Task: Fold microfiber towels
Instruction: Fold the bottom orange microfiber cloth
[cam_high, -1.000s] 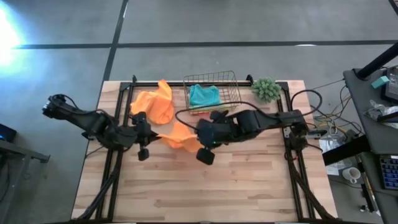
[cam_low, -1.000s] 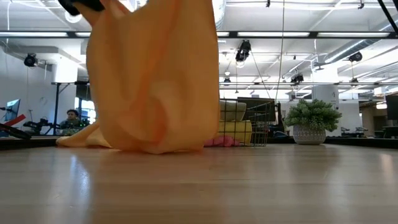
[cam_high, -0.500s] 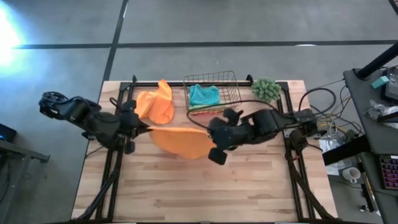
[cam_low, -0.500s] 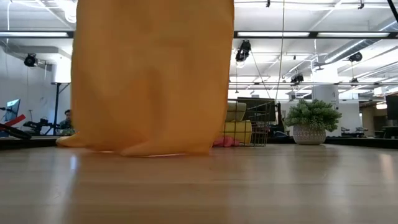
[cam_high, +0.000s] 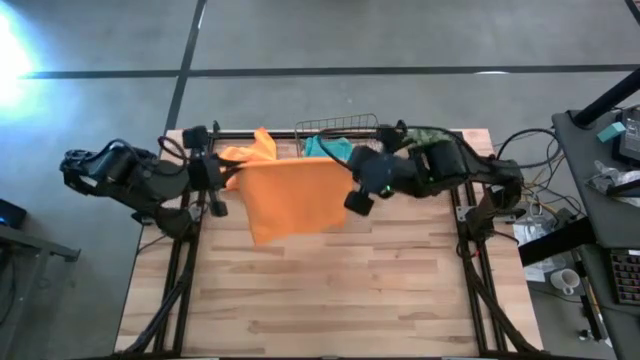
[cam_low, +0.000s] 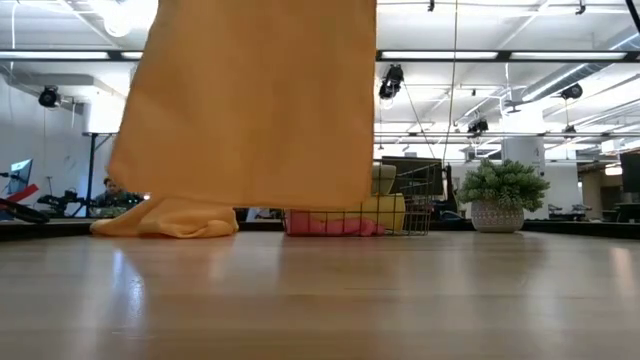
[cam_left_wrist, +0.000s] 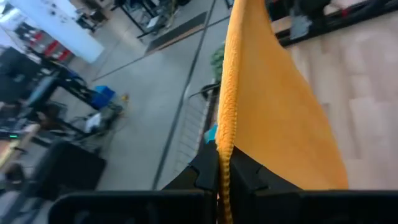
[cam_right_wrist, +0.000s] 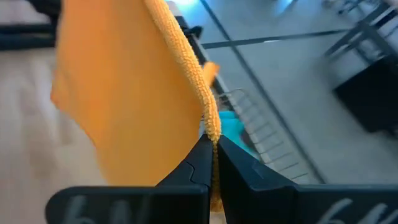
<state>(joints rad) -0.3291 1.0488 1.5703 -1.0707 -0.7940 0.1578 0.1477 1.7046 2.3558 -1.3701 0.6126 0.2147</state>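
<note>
A pale wooden desk (cam_high: 330, 300) with visible plank grain fills the high view, framed by dark metal rails. Above its far half hangs the biggest cloth in play, an orange towel (cam_high: 292, 196), stretched wide between two dark arms and clear of the wood; in the low view it drops like a flat curtain with its lower hem just off the surface. The fabric looks soft and matte, with a thick stitched edge that shows plainly in both wrist views.

The left claw (cam_high: 213, 172) is pressed together, pinching one upper corner of that towel. The right claw (cam_high: 362, 172) is likewise closed tight on the opposite upper corner.

Behind it, a second orange cloth (cam_high: 252, 148) lies crumpled near the far left edge. A wire basket (cam_high: 335, 127) at the far edge holds a teal cloth (cam_high: 322, 147); the low view also shows pink and yellow fabric inside.

To do this step well, I judge both arms should keep the top edge taut and level, lower the hem first, then lay the cloth flat without wrinkles before folding.
</note>
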